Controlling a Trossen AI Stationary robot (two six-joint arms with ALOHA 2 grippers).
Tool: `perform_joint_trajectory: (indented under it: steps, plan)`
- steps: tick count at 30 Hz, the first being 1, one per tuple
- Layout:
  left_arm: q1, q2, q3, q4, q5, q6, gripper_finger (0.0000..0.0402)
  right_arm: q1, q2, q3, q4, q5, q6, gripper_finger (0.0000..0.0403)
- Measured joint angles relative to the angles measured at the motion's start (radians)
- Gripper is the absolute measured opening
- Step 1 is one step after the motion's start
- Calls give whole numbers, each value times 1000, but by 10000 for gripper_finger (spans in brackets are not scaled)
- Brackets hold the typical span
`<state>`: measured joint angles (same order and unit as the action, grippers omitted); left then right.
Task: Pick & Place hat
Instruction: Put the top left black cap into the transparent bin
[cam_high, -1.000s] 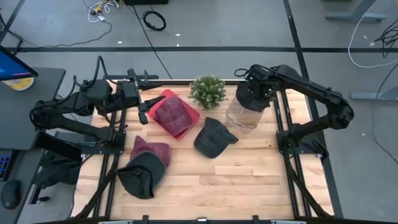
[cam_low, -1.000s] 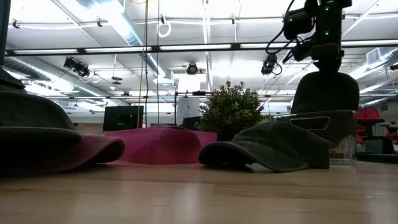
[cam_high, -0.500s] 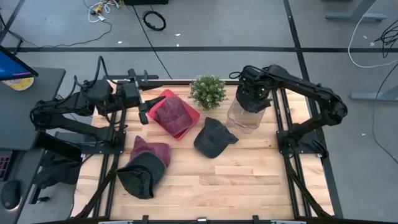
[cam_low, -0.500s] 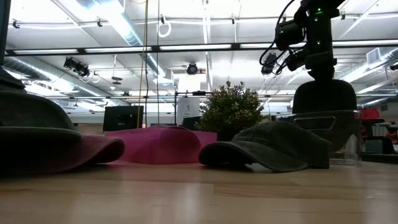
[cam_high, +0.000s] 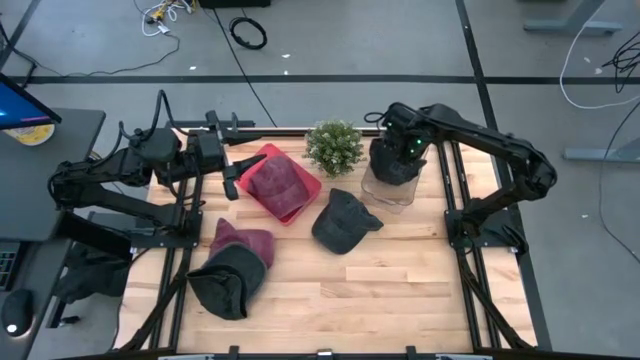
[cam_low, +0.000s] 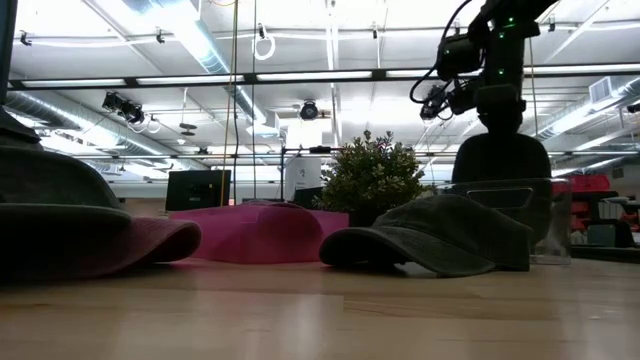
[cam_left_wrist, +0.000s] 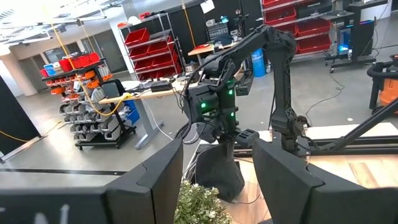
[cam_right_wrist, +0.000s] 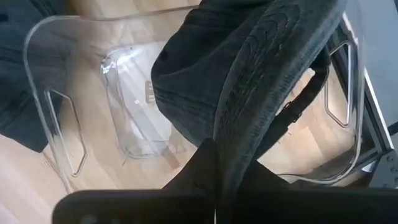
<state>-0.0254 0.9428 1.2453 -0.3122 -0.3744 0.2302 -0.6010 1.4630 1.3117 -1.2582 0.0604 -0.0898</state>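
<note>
Over bin: hat under right claw

A small green potted plant stands at the far edge of my pale wooden table.

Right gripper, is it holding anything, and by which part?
Yes. The right gripper holds a dark hat over the clear bin, jaws shut on its brim edge. The left gripper holds nothing.
</note>
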Motion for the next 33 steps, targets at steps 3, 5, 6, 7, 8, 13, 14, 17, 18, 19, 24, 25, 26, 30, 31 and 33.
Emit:
perform_joint_trajectory:
  steps: [3,5,6,7,8,13,14,17,18,19,24,25,26,30,31,33]
  plan:
    - [0,0,0,0,0,0,197,0,14,-8,-8,6,-9,6]
    - [0,0,0,0,0,0,197,-1,21,-30,-2,6,-12,6]
    - [0,0,0,0,0,0,197,0,23,-46,12,7,-12,6]
    - [0,0,0,0,0,0,197,0,23,-64,27,7,-9,6]
    - [0,0,0,0,0,0,197,0,23,-82,41,7,-4,6]
    - [0,0,0,0,0,0,197,-1,23,-174,87,5,-12,6]
    - [0,0,0,0,0,0,197,-1,23,-187,89,-1,-23,6]
    - [4,0,0,0,0,0,197,-1,23,-212,103,6,-26,10]
    - [6,0,0,0,0,0,197,-1,23,-216,108,23,-21,13]
    - [8,0,0,0,0,0,197,0,24,-217,111,43,-13,17]
    - [10,0,0,0,0,0,197,0,24,-217,128,119,-61,28]
    - [10,0,0,0,0,0,197,0,24,-217,128,124,-80,26]
    - [10,0,0,-1,0,0,197,0,24,-217,128,124,-101,23]
    - [10,0,0,-5,0,0,197,0,23,-216,128,124,-155,22]
    - [10,0,0,-6,0,0,197,0,23,-216,127,124,-156,25]
    - [10,0,0,-8,0,-2,197,0,23,-216,127,129,-156,40]
